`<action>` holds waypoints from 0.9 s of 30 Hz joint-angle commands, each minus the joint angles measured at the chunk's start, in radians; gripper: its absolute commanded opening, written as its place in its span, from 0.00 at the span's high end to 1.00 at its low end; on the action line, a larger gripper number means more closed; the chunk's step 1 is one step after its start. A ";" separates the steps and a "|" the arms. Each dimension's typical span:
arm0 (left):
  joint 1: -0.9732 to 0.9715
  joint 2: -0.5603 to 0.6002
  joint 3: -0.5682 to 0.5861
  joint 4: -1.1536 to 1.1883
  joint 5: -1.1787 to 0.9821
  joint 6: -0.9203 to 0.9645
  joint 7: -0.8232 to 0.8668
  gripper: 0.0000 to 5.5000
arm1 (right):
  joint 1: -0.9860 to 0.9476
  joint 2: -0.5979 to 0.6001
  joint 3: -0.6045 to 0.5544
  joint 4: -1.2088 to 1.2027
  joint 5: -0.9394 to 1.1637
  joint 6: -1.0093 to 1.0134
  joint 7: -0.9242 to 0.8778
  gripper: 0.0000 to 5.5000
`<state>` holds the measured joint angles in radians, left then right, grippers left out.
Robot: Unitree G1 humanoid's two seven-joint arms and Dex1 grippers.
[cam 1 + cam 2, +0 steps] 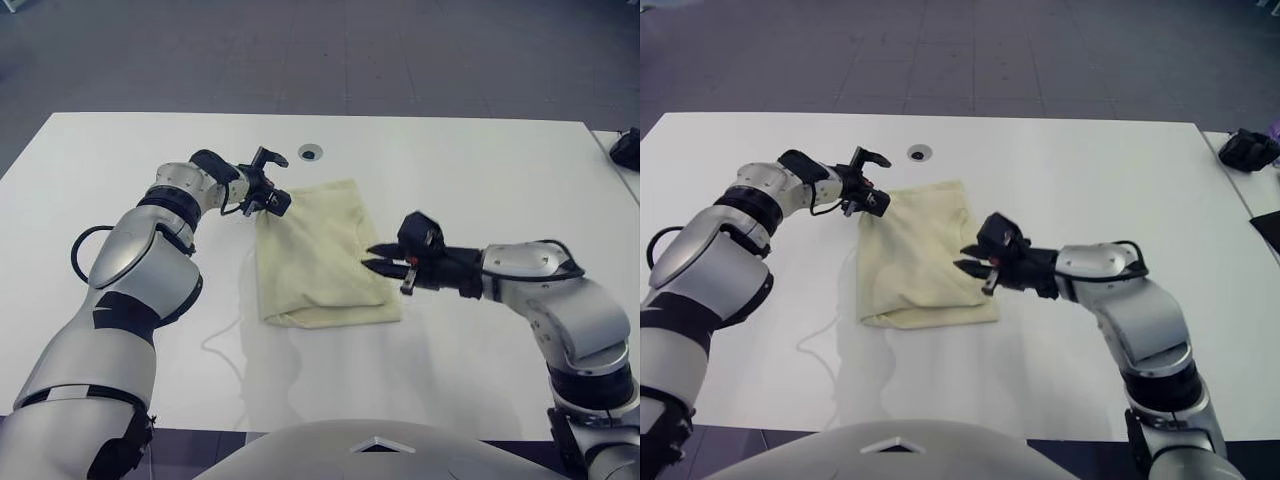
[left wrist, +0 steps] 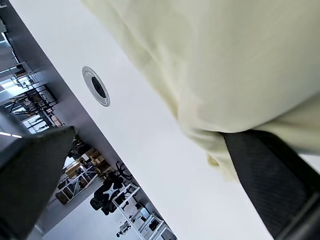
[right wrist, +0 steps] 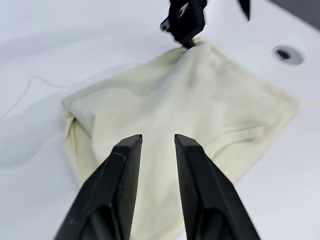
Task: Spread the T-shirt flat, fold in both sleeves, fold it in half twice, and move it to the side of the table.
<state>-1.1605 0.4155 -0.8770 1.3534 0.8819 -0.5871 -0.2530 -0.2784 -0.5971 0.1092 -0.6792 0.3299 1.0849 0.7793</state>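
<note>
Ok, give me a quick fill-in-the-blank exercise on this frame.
1. The folded T-shirt is pale ___.
2. The left gripper touches the shirt's far ___ corner.
3. The right gripper, at the shirt's right edge, has its jaws ___.
Missing words: yellow; left; open.

2 head eyes overlook the whole table (image 1: 480, 170); 2 wrist cameras closely face the T-shirt (image 3: 200, 95).
</note>
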 commanded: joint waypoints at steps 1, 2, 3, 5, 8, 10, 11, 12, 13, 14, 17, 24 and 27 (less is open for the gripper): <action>0.025 -0.038 -0.007 0.015 0.030 -0.021 0.083 0.02 | 0.089 -0.122 0.000 0.007 -0.080 -0.194 0.006 0.66; 0.015 -0.036 0.003 0.013 0.027 -0.023 0.120 0.02 | 0.141 -0.166 0.000 0.012 -0.110 -0.276 0.023 0.62; 0.002 -0.035 0.012 0.010 0.026 -0.032 0.157 0.02 | 0.204 -0.206 -0.007 0.019 -0.143 -0.363 0.036 0.60; -0.023 -0.012 0.051 0.001 -0.001 -0.054 0.215 0.02 | 0.313 -0.261 -0.023 0.053 -0.189 -0.530 0.064 0.54; -0.034 0.043 0.134 -0.026 -0.072 -0.154 0.226 0.02 | 0.494 -0.294 -0.083 0.059 -0.236 -0.741 0.072 0.44; 0.015 0.115 0.222 -0.068 -0.172 -0.267 0.178 0.02 | 0.597 -0.307 -0.115 0.089 -0.294 -0.889 0.054 0.39; 0.059 0.158 0.267 -0.099 -0.232 -0.322 0.140 0.02 | 0.631 -0.313 -0.116 0.112 -0.331 -0.961 0.044 0.36; 0.110 0.193 0.310 -0.133 -0.297 -0.369 0.091 0.02 | 0.656 -0.312 -0.116 0.135 -0.362 -1.025 0.031 0.32; 0.176 0.232 0.346 -0.185 -0.366 -0.405 0.040 0.02 | 0.675 -0.320 -0.103 0.159 -0.397 -1.096 0.027 0.29; 0.262 0.273 0.378 -0.264 -0.453 -0.423 -0.027 0.02 | 0.698 -0.327 -0.092 0.179 -0.440 -1.169 0.013 0.26; 0.628 0.431 0.441 -0.676 -0.737 -0.356 -0.160 0.02 | 0.733 -0.320 -0.054 0.236 -0.536 -1.319 -0.024 0.18; 1.133 0.642 0.542 -1.043 -0.856 -0.341 -0.187 0.02 | 0.687 -0.245 0.063 0.402 -0.720 -1.505 -0.164 0.02; 1.244 0.686 0.584 -1.103 -0.856 -0.333 -0.222 0.02 | 0.632 -0.217 0.114 0.494 -0.770 -1.553 -0.207 0.02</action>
<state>0.0161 1.0495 -0.3383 0.3084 0.0465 -0.9251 -0.4432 0.3651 -0.8258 0.1544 -0.3070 -0.3286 -0.4685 0.5628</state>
